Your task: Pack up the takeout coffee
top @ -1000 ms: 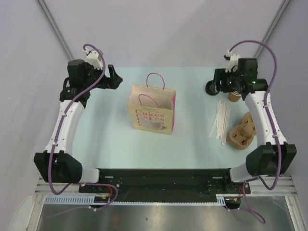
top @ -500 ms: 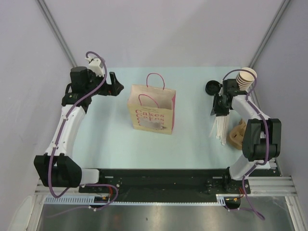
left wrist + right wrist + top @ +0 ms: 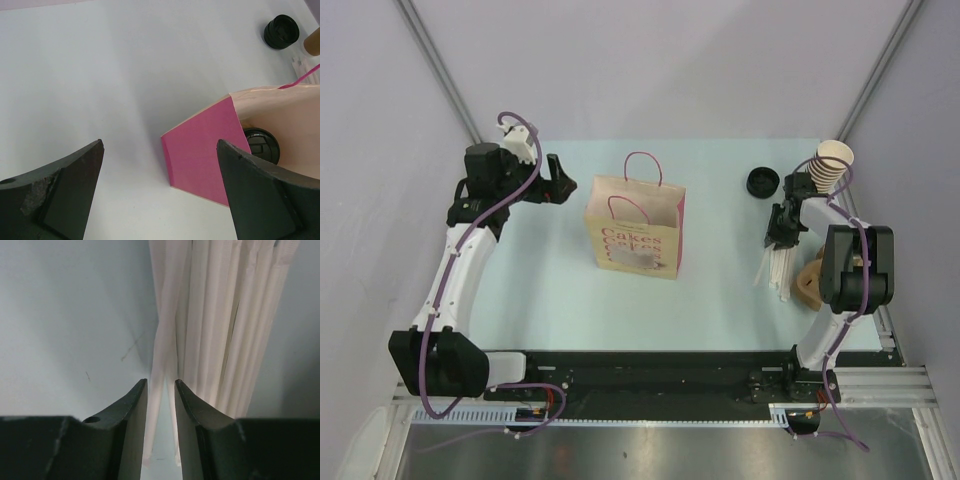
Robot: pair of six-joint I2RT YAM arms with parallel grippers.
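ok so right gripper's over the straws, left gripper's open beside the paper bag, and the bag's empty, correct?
Not empty: the left wrist view shows the takeout coffee, black lid up, inside the paper bag. Rest stands: right gripper over the straws, left gripper open beside the bag.

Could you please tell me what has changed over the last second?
The right gripper pulled back from the far corner by the stack of cups and loose black lid. It now sits low over the straws, jaws almost closed; whether it grips one is unclear. The left gripper, open beside the paper bag, barely moved; bag, cups, lid and straws stayed put.
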